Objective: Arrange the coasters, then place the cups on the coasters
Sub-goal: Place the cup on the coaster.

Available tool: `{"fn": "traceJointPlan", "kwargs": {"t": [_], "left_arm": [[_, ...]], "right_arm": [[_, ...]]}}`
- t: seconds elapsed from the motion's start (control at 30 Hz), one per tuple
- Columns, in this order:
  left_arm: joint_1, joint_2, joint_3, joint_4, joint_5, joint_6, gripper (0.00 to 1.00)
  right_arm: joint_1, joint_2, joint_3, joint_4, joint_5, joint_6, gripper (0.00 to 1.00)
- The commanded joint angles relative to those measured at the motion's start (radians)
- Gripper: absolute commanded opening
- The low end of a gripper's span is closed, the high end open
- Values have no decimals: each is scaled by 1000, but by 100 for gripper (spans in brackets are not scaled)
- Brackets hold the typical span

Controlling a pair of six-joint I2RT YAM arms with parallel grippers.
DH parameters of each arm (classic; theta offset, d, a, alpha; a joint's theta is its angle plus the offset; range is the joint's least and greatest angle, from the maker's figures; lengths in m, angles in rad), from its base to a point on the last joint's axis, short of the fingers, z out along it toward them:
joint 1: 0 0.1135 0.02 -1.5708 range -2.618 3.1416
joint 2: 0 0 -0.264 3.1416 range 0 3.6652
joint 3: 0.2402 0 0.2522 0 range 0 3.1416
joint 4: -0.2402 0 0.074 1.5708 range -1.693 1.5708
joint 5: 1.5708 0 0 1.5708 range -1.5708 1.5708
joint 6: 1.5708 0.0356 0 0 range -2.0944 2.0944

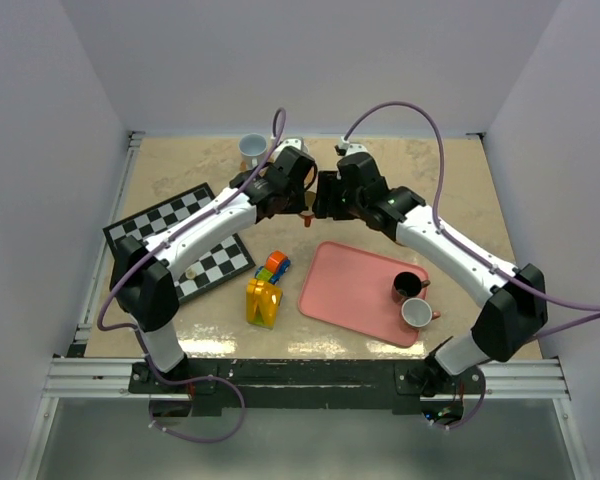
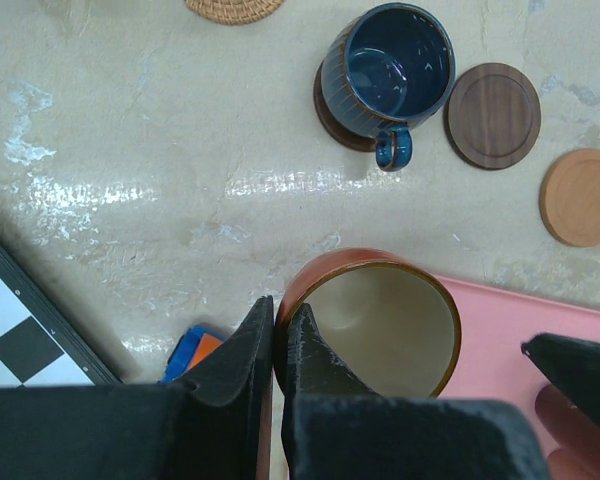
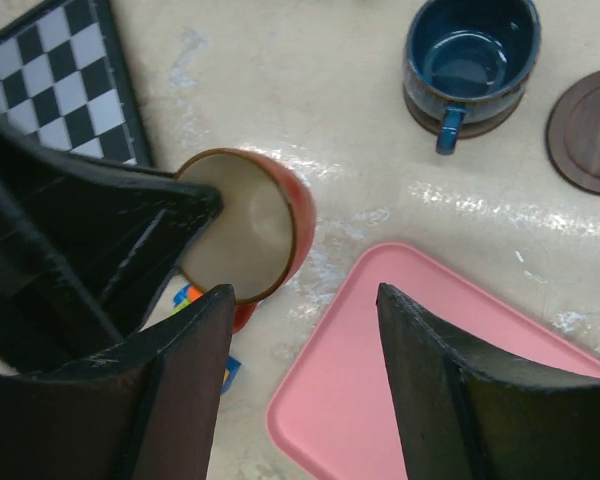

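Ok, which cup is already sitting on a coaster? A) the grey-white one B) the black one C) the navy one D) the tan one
C: the navy cup rests on a dark brown coaster; the black cup and grey-white cup stand on the pink tray, and the tan cup is gripped in the left pincer.

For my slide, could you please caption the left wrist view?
Left pincer grips tan cup; navy cup sits on coaster.
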Motion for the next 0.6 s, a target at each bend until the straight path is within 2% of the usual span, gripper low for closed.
{"fn": "traceJointPlan", "kwargs": {"t": [0.0,0.17,0.27,0.37,0.5,0.53,0.57], "left_arm": [[5,-19,50,15,41,15,0],[7,-33,19,20,62,-5,0],[7,-53,-11,39,69,-19,0],[4,-71,-35,56,70,-32,0],[4,-77,-51,70,101,-37,0],[5,-82,-59,78,121,-34,1],[5,-85,-68,92,137,-31,9]], "right_arm": [[-5,36,34,30,83,20,60],[-5,102,55,47,98,-2,52],[-5,132,74,51,98,-14,43],[-5,149,81,51,104,-26,29],[-6,154,81,49,115,-42,0],[-6,155,84,47,118,-45,0],[-8,155,87,49,118,-49,0]]}}
